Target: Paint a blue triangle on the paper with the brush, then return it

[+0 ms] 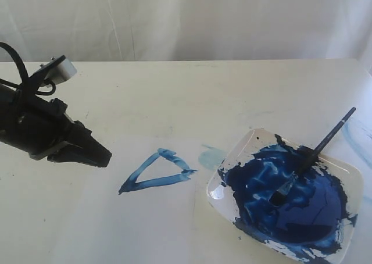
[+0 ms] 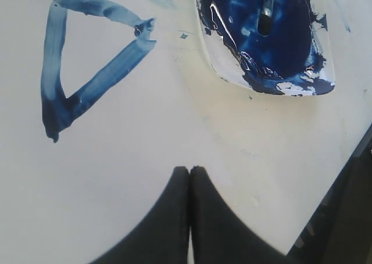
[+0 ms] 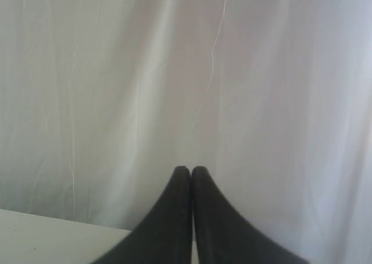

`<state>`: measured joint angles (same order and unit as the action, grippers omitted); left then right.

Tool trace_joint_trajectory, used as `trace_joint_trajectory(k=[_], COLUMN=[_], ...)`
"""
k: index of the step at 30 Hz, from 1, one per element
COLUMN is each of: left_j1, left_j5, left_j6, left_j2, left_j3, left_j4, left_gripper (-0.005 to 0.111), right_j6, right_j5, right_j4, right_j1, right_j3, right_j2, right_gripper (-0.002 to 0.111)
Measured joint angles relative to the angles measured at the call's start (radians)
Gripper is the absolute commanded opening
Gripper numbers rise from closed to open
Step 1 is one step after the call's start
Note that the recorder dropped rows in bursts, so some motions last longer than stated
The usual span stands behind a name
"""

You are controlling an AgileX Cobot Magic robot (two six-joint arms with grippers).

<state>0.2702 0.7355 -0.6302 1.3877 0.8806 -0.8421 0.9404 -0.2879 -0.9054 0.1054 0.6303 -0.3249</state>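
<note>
Paper (image 1: 145,229) on cream tabletop (image 1: 174,89), white draped curtain (image 1: 186,20) behind

1. White squarish dish (image 1: 353,179), near right on the table, rim smeared and spattered with blue.
2. Dark blue paint pool (image 1: 302,209) fills most of the dish, with lighter streaks swirled through its left part.
3. Pale blue smudge (image 1: 211,157), just left of the dish's far-left corner, roundish and faint.
4. Cream tabletop (image 1: 174,89), flat, with a few tiny specks.
5. Thin light blue streak (image 1: 353,141) on the table's right edge, beyond the dish.
6. White wrinkled curtain (image 1: 186,20) across the far side.
</note>
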Motion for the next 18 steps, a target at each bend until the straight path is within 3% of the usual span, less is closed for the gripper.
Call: trace_joint_trajectory(k=[13,18], left_j1=[0.000,0.000], left_j5=[0.000,0.000], left_j6=[0.000,0.000], left_j2=[0.000,0.000], left_j3=[0.000,0.000], left_j4=[0.000,0.000], left_gripper=[0.000,0.000], right_j6=[0.000,-0.137], right_j5=[0.094,0.236], right_j4=[0.000,-0.025], right_j1=[0.000,0.000], right_j3=[-0.161,-0.258], right_j2=[0.126,0.200], right_gripper=[0.000,0.000])
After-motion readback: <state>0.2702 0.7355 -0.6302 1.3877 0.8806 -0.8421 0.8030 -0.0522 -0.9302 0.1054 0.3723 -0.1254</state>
